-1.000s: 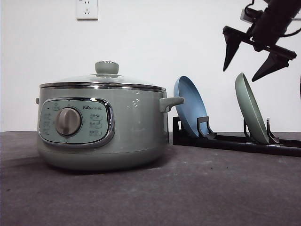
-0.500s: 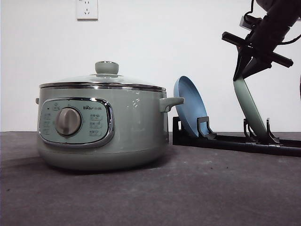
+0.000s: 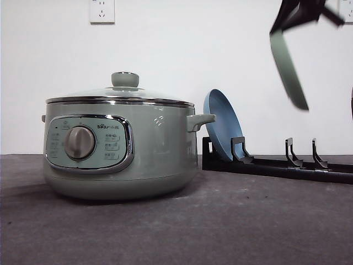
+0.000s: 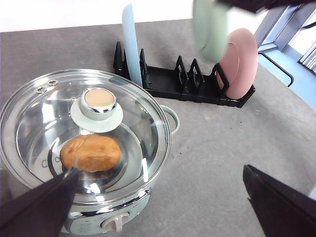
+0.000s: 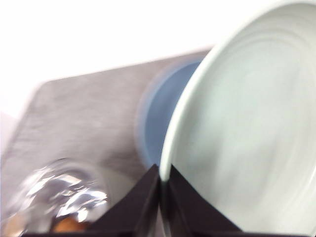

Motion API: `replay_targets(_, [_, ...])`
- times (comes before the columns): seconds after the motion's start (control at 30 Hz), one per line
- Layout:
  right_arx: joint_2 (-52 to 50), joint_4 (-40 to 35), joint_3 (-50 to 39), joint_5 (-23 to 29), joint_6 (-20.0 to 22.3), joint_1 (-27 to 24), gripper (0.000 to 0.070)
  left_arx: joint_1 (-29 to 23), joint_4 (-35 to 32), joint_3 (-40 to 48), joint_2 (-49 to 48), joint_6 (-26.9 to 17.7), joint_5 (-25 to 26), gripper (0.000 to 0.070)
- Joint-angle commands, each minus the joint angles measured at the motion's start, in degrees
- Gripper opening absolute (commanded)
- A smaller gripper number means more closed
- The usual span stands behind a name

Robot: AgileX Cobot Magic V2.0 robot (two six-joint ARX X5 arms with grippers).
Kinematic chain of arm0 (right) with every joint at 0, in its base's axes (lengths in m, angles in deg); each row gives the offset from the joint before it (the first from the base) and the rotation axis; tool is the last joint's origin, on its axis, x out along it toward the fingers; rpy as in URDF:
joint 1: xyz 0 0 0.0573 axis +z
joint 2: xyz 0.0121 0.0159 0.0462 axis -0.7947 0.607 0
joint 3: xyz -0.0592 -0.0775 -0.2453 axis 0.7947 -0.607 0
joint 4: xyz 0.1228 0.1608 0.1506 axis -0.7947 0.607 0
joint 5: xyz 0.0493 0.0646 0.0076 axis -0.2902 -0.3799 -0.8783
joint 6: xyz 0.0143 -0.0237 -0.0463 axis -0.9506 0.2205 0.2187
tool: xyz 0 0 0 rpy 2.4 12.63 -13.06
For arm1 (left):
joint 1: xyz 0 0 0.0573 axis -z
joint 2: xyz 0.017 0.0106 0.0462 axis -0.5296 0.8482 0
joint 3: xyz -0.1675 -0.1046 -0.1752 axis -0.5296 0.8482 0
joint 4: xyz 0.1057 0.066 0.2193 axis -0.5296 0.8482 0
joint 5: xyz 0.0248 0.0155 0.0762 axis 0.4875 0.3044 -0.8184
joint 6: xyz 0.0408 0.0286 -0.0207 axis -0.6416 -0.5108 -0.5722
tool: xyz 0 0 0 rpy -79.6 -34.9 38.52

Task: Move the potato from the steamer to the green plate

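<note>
From the front I see my right gripper (image 3: 295,16) pinching the green plate (image 3: 288,69) by its rim, held in the air above the black rack (image 3: 276,164); the steamer (image 3: 118,146) sits lidded; the left wrist view shows the potato (image 4: 90,153) under the glass lid (image 4: 84,133), left gripper (image 4: 158,207) spread wide; the right wrist view shows fingers (image 5: 143,202) clamped on the plate's edge.
</note>
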Motion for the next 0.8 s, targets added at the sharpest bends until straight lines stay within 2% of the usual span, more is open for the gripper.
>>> replay_targets(0.0, [-1.18,1.4,1.4,-0.17,2.12,0.96,0.0,0.22,-0.46,-1.42,0.37,-0.72,0.39,0.07])
replay_targets(0.2, [-8.63,9.27,1.35,1.26,7.85,6.32,0.0,0.22,-0.48,-1.42,0.37,-0.7,0.39,0.07])
replay_targets(0.3, [-11.94,14.85,1.14,8.3,12.26,11.44,0.0,0.22,-0.48,-1.42,0.39,-0.7,0.39,0.07])
replay_targets(0.37, [-14.15,17.68,-0.06,12.8,13.34,15.97,0.0,0.22,-0.5,-1.42,0.42,-0.7,0.39,0.07])
replay_targets(0.5, [-19.23,20.39,-5.79,18.49,13.4,24.81,0.0,0.22,-0.48,-1.42,0.42,-0.7,0.39,0.07])
replay_targets(0.57, [-22.11,20.93,-10.46,24.55,12.48,29.66,0.0,0.22,-0.48,-1.42,0.42,-0.68,0.39,0.07])
replay_targets(0.67, [-25.58,21.12,-17.72,33.23,7.68,36.55,0.0,0.22,-0.5,-1.42,0.42,-0.68,0.39,0.07])
replay_targets(0.77, [-27.7,21.3,-24.59,39.25,4.01,42.21,0.0,0.22,-0.53,-1.42,0.42,-0.68,0.39,0.07])
